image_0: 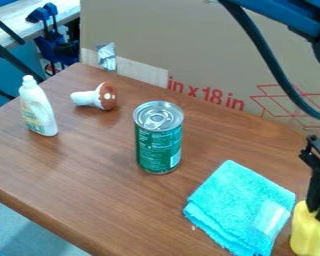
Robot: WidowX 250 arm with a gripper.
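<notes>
Handling status: the black gripper (pixel 317 215) is located at the near right, at the top of the yellow object (pixel 308 237). Grip state: cannot be determined; the view does not establish a released, clenched or grasping condition. The yellow object is at the near right of the table (pixel 82 175), just beside the right side of the folded turquoise cloth (pixel 239 205). Positioning of the gripper at the object is judged complete; whether the object has been lifted, and how much handling remains, cannot be determined. The cloth lies flat, apart from the gripper.

Containers:
- Green can (pixel 158 150): upright near the middle of the table. The metal lid (pixel 158 116) is in place with its pull tab; contents are concealed.
- White bottle (pixel 38 110): upright at the left. The top is closed, as far as can be seen; contents are concealed.
- Yellow object: not confirmed as a container; no contents are visible.

Adjacent item: the toy mushroom (pixel 96 98) lies on its side at the far left, between the bottle and the can, touching neither
</notes>
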